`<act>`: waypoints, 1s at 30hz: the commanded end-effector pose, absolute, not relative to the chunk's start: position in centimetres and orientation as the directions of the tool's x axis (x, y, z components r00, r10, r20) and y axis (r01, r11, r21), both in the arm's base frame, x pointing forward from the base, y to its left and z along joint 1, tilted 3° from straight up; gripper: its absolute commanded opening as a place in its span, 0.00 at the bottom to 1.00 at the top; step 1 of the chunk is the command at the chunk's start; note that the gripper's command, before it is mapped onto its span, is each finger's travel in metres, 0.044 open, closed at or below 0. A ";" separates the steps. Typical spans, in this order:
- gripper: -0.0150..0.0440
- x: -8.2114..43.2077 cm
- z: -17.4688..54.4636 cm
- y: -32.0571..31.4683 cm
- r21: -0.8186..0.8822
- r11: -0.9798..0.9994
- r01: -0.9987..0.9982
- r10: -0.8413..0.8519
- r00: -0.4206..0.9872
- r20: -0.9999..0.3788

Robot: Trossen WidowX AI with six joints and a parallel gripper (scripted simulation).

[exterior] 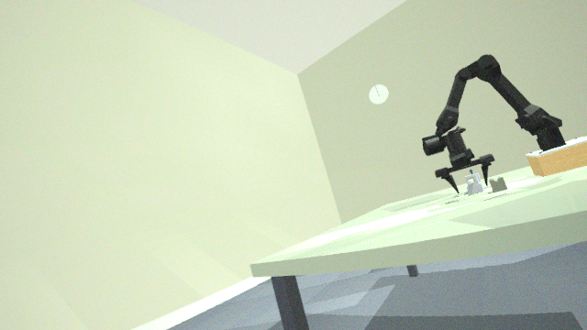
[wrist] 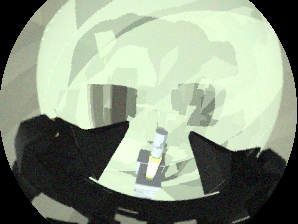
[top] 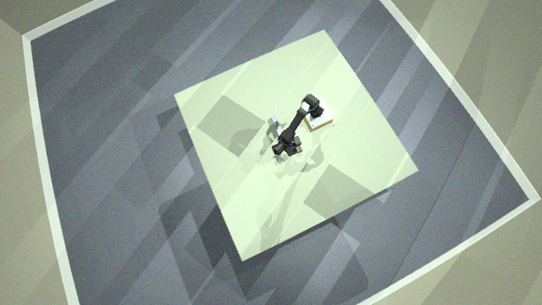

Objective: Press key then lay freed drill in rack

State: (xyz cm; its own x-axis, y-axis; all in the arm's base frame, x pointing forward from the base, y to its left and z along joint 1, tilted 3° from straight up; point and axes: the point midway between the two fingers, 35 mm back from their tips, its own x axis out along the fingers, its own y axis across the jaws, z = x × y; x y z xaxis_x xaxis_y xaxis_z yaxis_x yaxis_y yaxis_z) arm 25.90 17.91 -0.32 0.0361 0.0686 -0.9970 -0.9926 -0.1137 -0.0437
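Note:
My gripper (exterior: 472, 189) (wrist: 159, 129) points down with its fingers wide open, low over the table. A pale fixture (exterior: 474, 182) (wrist: 147, 190) with a small blue part on top stands between the spread fingers in the exterior view, and neither finger visibly touches it. In the wrist view a grey cylindrical piece (wrist: 159, 136), seemingly part of the drill, rises beside a yellow part (wrist: 153, 167) over a dark block. The key cannot be told apart clearly. The rack (exterior: 498, 184) (wrist: 112, 105), a grey-brown notched block, stands just outside the fingers and holds nothing visible.
The arm stands on a white-topped base with orange-brown sides (top: 320, 124) (exterior: 560, 159). The pale green table (top: 254, 220) (exterior: 413, 238) has its edges well away from the gripper. Shadows of the arm fall around the fixture and the rack.

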 end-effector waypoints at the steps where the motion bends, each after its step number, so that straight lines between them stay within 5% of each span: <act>1: 1.00 25.9 -0.5 17.7 -0.043 -0.119 -0.992 0.065 0.035 -0.997; 30: 1.00 26.0 -1.0 16.6 -0.043 -0.119 -0.992 0.064 0.036 -0.997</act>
State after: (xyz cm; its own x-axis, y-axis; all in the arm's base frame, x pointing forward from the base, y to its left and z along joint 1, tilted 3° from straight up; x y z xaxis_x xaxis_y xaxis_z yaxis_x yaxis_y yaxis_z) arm 26.18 16.83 -0.80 0.0377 0.0669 -0.9970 -0.9925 -0.1133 -0.0451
